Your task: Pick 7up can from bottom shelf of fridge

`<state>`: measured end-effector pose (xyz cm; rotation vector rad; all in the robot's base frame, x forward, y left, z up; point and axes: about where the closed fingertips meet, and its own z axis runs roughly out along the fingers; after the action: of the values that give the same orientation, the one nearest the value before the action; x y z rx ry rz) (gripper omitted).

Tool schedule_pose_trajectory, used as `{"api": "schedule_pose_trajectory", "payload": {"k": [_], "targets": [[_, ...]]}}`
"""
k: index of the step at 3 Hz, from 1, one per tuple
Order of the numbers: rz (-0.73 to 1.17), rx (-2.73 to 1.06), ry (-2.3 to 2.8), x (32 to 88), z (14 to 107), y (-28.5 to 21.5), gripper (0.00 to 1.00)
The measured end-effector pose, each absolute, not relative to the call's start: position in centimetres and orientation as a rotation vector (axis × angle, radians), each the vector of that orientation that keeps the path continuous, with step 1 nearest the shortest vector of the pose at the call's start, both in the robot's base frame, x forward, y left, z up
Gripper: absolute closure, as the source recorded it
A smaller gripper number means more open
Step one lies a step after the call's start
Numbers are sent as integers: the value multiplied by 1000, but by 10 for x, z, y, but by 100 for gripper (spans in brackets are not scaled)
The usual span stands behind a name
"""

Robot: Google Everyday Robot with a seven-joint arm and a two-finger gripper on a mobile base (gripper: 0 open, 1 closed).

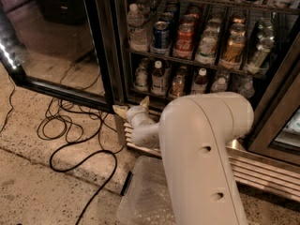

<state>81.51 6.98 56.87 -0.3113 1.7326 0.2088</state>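
The fridge [105, 55] stands with its glass door swung open to the left. On its bottom shelf [154, 96] a short greenish-silver can at the left end looks like the 7up can [140, 77], next to brown white-capped bottles [158, 77]. My gripper [132, 106] is low in front of the shelf's left end, just below and in front of the can and apart from it. Its two pale fingers [119, 109] are spread open and empty. My white arm [201, 153] hides the lower right of the shelf.
The open glass door [56, 41] is at the left. Black cables [70, 130] lie looped on the speckled floor. A clear plastic bin [145, 191] sits below my arm. The shelf above holds blue, red and green cans [184, 40]. The ribbed steel base grille [267, 172] runs at the right.
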Motion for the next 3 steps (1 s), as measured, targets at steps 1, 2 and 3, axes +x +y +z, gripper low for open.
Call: {"api": "schedule_pose_trajectory", "payload": {"k": [1,2,3], "targets": [[128,-246,1699,828,577,50,18],[98,-197,1667,843,584,45,31],[106,-197,1658,847,585,50,31]]}}
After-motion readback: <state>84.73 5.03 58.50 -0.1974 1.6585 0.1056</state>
